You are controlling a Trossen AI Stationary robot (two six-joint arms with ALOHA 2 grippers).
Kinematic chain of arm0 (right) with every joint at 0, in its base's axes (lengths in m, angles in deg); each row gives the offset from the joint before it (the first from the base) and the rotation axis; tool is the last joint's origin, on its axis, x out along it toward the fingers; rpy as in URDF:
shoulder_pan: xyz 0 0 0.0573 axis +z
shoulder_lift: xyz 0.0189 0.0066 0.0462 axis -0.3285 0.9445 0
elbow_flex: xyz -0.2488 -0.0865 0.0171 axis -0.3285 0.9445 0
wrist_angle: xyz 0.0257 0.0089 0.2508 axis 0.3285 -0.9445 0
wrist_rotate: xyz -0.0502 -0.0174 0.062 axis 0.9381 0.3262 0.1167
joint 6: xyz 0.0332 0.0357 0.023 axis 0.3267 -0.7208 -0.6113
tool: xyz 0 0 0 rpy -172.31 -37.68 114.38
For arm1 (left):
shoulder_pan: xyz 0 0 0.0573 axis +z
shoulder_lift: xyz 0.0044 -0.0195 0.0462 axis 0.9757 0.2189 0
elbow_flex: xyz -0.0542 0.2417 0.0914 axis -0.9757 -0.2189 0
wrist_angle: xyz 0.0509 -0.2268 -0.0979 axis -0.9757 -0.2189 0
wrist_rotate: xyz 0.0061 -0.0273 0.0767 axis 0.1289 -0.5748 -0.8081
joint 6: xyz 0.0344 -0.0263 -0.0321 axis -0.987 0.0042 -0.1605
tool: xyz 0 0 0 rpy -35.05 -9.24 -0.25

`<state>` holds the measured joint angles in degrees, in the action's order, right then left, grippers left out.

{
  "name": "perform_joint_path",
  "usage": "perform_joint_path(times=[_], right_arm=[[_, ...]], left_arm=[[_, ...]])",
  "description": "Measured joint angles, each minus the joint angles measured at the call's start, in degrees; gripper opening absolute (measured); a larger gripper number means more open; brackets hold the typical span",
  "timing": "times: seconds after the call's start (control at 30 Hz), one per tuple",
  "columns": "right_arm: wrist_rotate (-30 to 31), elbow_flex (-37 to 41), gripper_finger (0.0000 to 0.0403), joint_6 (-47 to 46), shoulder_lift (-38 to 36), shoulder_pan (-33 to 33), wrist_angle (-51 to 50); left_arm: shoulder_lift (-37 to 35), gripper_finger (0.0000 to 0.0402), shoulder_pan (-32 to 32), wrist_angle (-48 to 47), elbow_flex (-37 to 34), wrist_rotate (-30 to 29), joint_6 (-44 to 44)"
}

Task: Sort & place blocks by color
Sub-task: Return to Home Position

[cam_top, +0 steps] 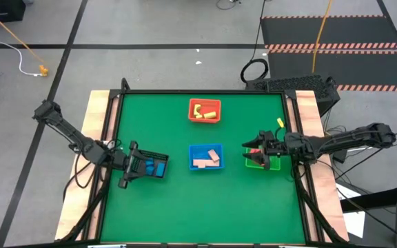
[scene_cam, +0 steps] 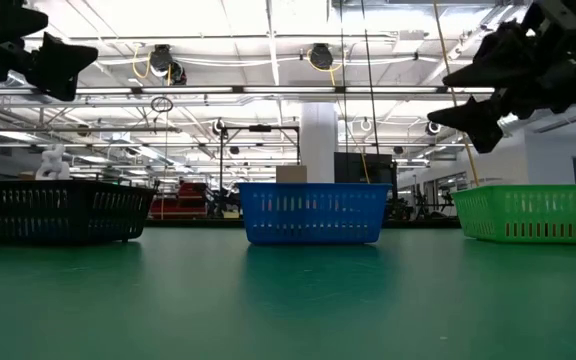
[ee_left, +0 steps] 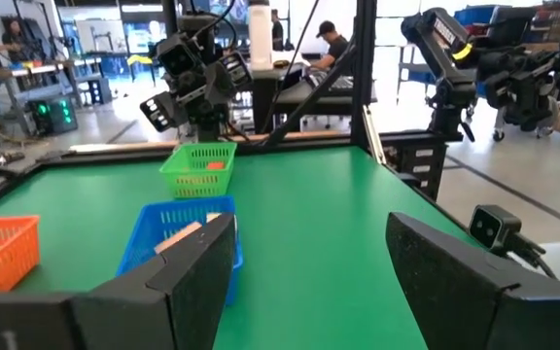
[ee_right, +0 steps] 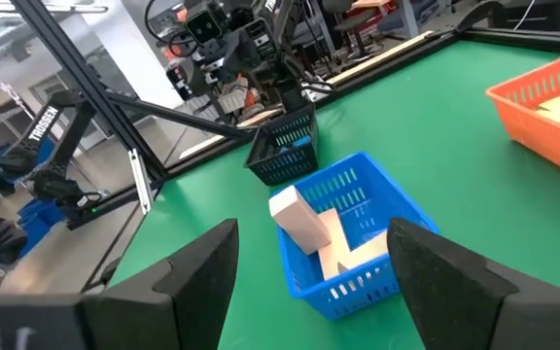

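Note:
Four small trays stand on the green table. The black tray (cam_top: 158,167) holds blue blocks (ee_right: 297,144). In the blue tray (cam_top: 205,158) lie pale tan blocks (ee_right: 304,226), one leaning up above the rim (scene_cam: 290,174). Red blocks (ee_left: 212,164) are in the green tray (cam_top: 271,164), and yellow blocks (cam_top: 209,111) are in the orange-red tray (cam_top: 205,110). My left gripper (cam_top: 134,165) (ee_left: 311,228) hovers open and empty over the black tray's left side. My right gripper (cam_top: 256,152) (ee_right: 314,233) hovers open and empty over the green tray.
A small yellow tag hangs on my right arm's cable, near the table's right edge. Bare green table surface (cam_top: 205,207) spreads along the near side. Wooden rails (cam_top: 95,131) line the left and right edges. People show in the room beyond the table (ee_left: 333,39).

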<state>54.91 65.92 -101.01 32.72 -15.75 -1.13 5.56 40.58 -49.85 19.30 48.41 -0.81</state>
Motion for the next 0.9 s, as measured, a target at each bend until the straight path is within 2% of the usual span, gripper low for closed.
perform_joint_path(times=[0.23,0.53,0.9], right_arm=[[0.18,6.58,0.0254,-3.9,-0.01,0.05,8.82],[0.07,6.77,0.0254,-3.63,0.19,0.07,7.74],[0.02,6.88,0.0254,-3.63,0.26,0.07,7.37]], left_arm=[[0.0,0.0269,0.0,-1.69,0.0,-0.17,1.68],[0.21,0.0269,0.0,-3.11,0.0,-0.55,-1.6],[0.22,0.0269,0.0,-3.35,0.0,-0.47,-0.99]])
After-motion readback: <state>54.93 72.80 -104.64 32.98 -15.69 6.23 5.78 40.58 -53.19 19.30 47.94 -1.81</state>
